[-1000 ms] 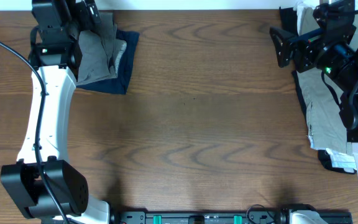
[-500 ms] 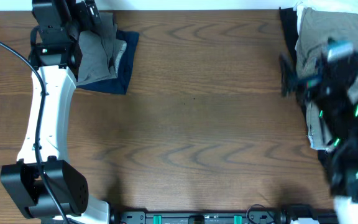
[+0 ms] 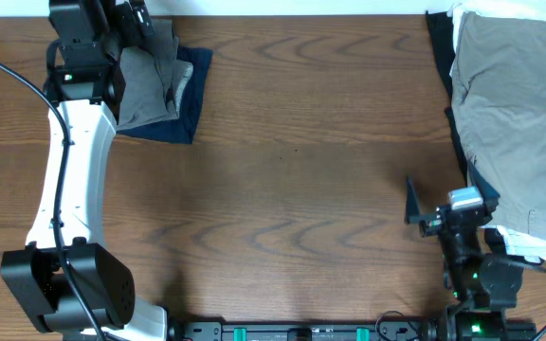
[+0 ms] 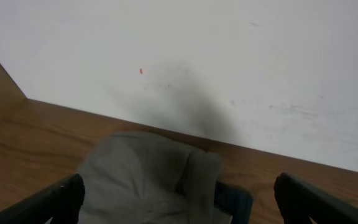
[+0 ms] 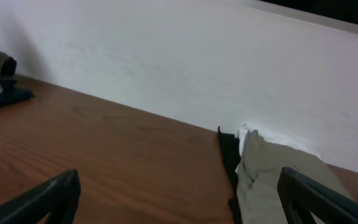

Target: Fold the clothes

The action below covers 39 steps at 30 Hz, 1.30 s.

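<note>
Folded mid-grey shorts [image 3: 145,85] lie on a navy piece [image 3: 193,90] at the table's far left. My left gripper [image 3: 140,21] is open high above them. In the left wrist view its fingers straddle the grey cloth [image 4: 142,180], with the navy [image 4: 232,202] beside it. A pile lies at the far right: a khaki-tan piece [image 3: 510,104] on top, white [image 3: 500,11] and black [image 3: 439,38] at its edges. My right gripper [image 3: 444,204] is open and empty near the front right, just left of the pile. The right wrist view shows the khaki [image 5: 266,180].
The brown wooden table [image 3: 301,170] runs to a white wall [image 5: 166,56] at the back. The left arm's white link [image 3: 64,180] crosses the left side. A black rail [image 3: 301,332] lies along the front edge.
My right arm has drawn back from above the pile at the far right to the front right of the table. The left arm and both heaps of clothes have not moved.
</note>
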Tool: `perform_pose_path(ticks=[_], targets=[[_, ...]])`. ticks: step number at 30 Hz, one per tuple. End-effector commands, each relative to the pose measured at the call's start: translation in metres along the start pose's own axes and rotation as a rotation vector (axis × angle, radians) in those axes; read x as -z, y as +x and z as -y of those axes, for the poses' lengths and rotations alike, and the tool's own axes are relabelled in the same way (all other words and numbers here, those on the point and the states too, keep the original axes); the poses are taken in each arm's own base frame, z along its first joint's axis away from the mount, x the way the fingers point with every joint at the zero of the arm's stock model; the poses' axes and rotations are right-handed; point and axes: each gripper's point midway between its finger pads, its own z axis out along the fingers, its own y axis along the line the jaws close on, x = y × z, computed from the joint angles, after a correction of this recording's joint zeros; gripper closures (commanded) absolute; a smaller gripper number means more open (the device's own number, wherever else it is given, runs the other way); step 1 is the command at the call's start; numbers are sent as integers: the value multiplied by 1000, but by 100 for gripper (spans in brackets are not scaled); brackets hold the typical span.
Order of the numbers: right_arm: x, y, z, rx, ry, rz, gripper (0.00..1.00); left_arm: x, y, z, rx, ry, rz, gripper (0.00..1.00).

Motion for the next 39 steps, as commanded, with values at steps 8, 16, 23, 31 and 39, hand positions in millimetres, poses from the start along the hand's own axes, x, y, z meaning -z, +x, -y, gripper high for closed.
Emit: perform_pose_path(ticks=[8, 16, 23, 31, 39], targets=[[12, 36, -13, -5, -22, -70, 1, -2, 1, -2, 10, -3, -4, 2], [17, 43, -18, -26, -46, -94, 1, -2, 1, -2, 10, -3, -4, 2], [17, 43, -18, -26, -45, -94, 1, -2, 1, -2, 10, -3, -4, 2], [17, 43, -18, -26, -46, -94, 1, -2, 1, -2, 10, -3, -4, 2], [17, 43, -18, -26, -46, -94, 1, -2, 2, -2, 10, -3, -5, 2]])
